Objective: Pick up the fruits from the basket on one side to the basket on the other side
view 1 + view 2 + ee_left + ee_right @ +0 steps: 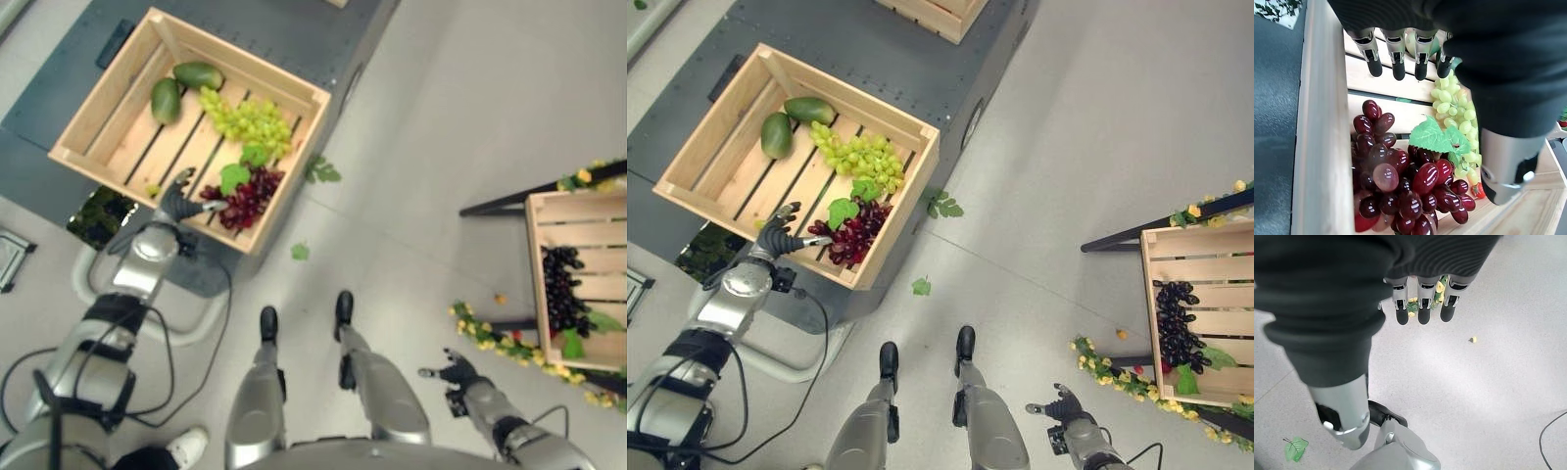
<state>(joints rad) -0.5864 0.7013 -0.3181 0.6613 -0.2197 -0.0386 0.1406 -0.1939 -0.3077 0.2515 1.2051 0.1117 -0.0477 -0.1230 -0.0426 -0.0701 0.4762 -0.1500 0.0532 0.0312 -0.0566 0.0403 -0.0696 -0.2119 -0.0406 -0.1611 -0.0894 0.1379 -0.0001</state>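
Reaching into the slatted wooden crate on the left point(294, 98), the left hand point(179, 199) hovers with straight, spread fingers just beside the bunch of dark red grapes point(1405, 183), not gripping. Green grapes point(250, 122) and two green mangoes point(181, 88) also wait there. The right wooden crate point(549, 220) already holds black grapes point(563, 289). Right hand point(453, 374) hangs relaxed, empty. Judged early: most fruit left. No legible writing.

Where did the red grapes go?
The red grapes lie in the wooden crate on the robot's left, at its near corner, just below the green grapes. The left hand hovers open right beside them.
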